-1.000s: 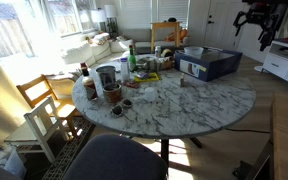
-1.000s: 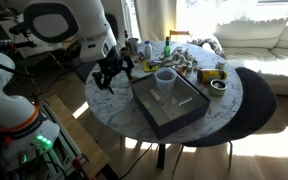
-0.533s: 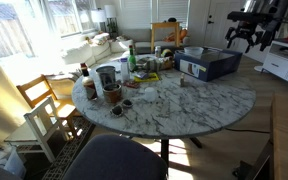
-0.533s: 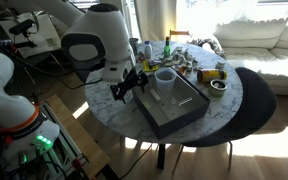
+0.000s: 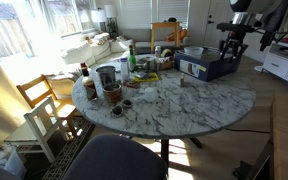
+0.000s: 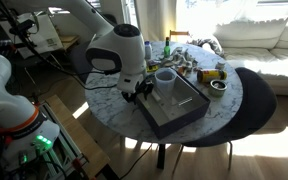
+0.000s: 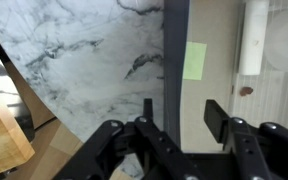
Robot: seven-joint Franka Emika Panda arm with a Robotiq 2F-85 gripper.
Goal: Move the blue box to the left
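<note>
Strong daylight from the windows (image 5: 44, 25), blown-out glare (wrist view softly blurred)

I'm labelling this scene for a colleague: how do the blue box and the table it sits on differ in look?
The blue box is dark navy, while the table is white marble with grey veins. The box is rectangular with low walls; the table top is round and flat. The box is far smaller and covers only a patch of the table near its edge. Both carry smaller items.
</note>
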